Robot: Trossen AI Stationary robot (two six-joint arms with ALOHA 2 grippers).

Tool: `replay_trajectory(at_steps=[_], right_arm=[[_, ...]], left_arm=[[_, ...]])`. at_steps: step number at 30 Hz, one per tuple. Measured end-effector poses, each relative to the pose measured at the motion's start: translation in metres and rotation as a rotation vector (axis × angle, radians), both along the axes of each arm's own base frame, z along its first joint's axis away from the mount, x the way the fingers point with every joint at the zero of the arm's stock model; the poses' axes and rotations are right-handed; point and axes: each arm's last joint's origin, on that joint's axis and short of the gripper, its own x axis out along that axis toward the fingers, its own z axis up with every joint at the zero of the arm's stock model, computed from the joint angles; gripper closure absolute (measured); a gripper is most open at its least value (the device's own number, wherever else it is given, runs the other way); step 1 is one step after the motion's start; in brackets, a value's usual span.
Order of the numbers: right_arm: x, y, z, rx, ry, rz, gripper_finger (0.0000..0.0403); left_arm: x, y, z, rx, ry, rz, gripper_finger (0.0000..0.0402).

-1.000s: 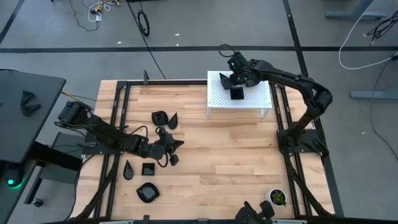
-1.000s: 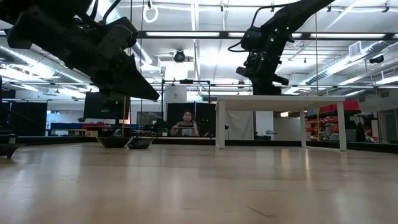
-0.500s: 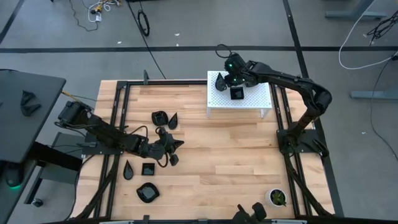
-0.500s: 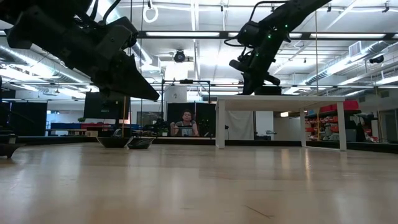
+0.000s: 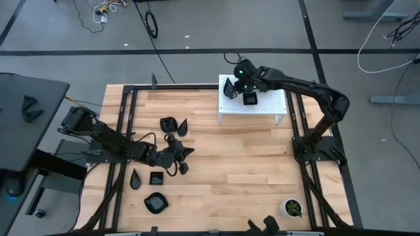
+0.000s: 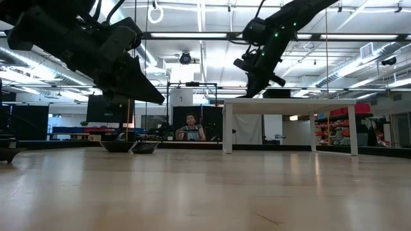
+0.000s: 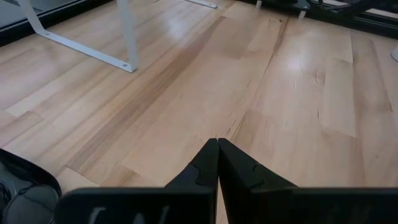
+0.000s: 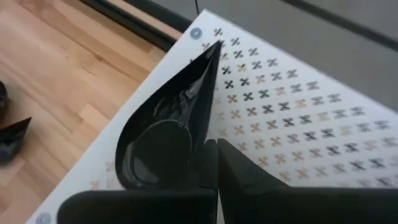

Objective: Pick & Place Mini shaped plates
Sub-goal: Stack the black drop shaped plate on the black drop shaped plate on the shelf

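right gripper (image 5: 231,86) — clamped on teardrop plate (image 8: 168,127), over left part of white perforated stand (image 5: 262,108) | long axis pointing away from gripper, tip toward stand's corner | square plate (image 5: 249,98) just beside | left gripper (image 5: 187,152) clenched, empty, well apart

No legible text or labels
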Motion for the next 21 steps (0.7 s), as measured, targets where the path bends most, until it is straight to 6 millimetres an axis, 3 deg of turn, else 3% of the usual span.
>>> replay_trajectory(at_steps=[7,11,21], right_arm=[[-0.002,0.024,0.017,-0.058,0.023,0.049,0.0403],[0.004,0.033,0.017,-0.055,0.020,0.095,0.0403],[0.013,0.026,0.002,-0.041,0.042,0.089,0.0403]], left_arm=[[0.000,0.000,0.000,0.000,0.000,0.001,0.0388],[0.000,0.000,0.000,-0.001,0.000,0.001,0.0388],[0.000,0.000,0.000,-0.001,0.000,0.001,0.0388]])
